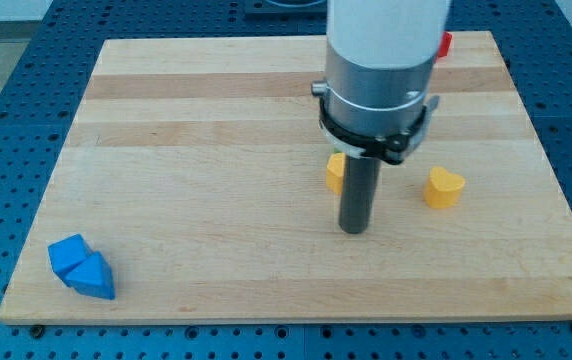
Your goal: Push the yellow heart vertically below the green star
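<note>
There's the yellow heart (444, 187) at two o'clock from my tip (354, 230), clear of it, a bare rod tool with no jaws to pinch.

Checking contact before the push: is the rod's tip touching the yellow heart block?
No: my tip stands apart from the yellow heart block, to its left in the view.

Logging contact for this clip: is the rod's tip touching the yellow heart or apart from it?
Apart. My tip rests on the board, bare wood showing between it and the yellow heart to the view's right.
</note>
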### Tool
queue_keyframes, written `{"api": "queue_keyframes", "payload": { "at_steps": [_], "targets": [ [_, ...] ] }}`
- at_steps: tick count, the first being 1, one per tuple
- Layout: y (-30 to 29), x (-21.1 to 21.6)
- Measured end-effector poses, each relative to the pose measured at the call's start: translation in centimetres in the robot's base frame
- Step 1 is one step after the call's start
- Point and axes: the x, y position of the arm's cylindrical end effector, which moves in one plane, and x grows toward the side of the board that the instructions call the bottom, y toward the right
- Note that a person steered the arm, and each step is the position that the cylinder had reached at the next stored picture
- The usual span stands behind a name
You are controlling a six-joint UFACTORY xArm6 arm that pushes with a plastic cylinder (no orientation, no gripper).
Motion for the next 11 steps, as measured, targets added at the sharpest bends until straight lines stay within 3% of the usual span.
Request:
{"api": "queue_keyframes", "payload": {
  "at_steps": [1, 2, 3, 5, 6, 7, 9, 11],
  "targets": [
    [7.7, 0.8],
    [12.1, -1.9],
    [11.7, -4.6],
    [7.5, -3.8],
    [11.5, -6.3],
    [11.2, -9.1],
    [4.5, -2.9],
    [4.7, -2.3]
  ]
}}
